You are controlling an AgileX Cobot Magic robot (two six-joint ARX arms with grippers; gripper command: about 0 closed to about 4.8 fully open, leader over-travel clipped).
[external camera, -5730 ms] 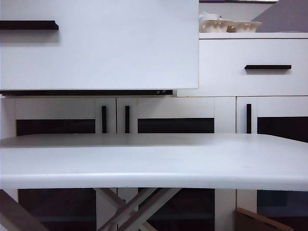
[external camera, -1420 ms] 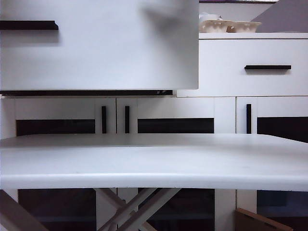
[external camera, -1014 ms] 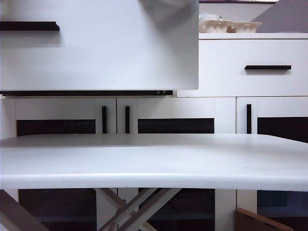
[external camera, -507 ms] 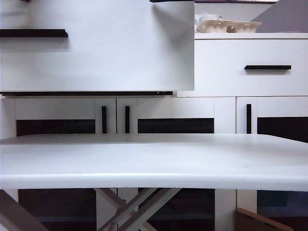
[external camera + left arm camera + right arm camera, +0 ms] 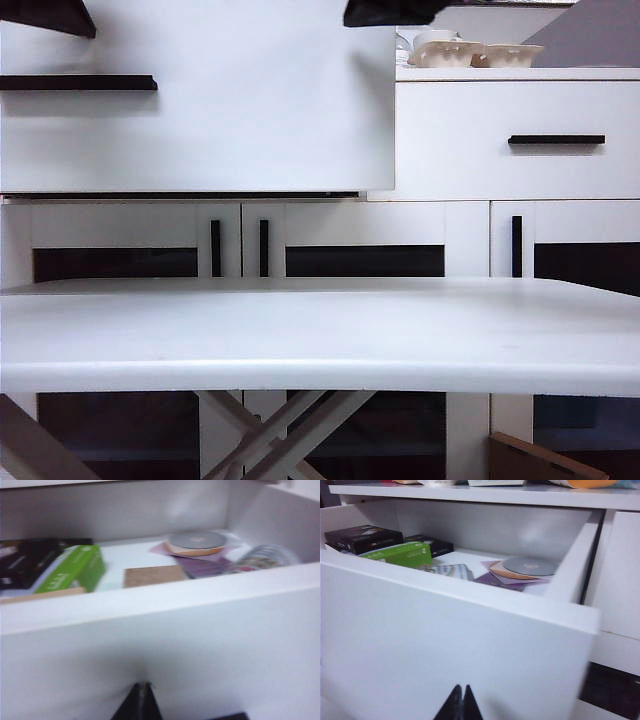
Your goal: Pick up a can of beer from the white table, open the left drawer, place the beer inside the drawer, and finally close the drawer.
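Note:
The left drawer [image 5: 230,120] stands pulled out, its white front [image 5: 200,630] [image 5: 445,640] filling much of each view, with its black handle [image 5: 78,83] at the far left. The can of beer [image 5: 267,557] [image 5: 451,571] lies on its side inside the drawer. My left gripper [image 5: 142,685] is shut and empty, tips right at the outside of the drawer front. My right gripper [image 5: 460,687] is also shut and empty, just before the same front. Dark parts of the left arm [image 5: 45,15] and right arm [image 5: 390,12] show above the drawer. The white table [image 5: 320,335] holds no can.
Inside the drawer lie a green box [image 5: 75,570], black boxes [image 5: 362,537], a cork square [image 5: 152,575], and a disc [image 5: 197,540] on purple paper. The right drawer [image 5: 470,140] is closed. Bowls [image 5: 480,53] stand on the cabinet top. Lower doors have vertical black handles [image 5: 215,248].
The drawer front looks smaller and its right edge has shifted left, so the drawer has moved inward. Dark parts of both arms have come into the top of the exterior view.

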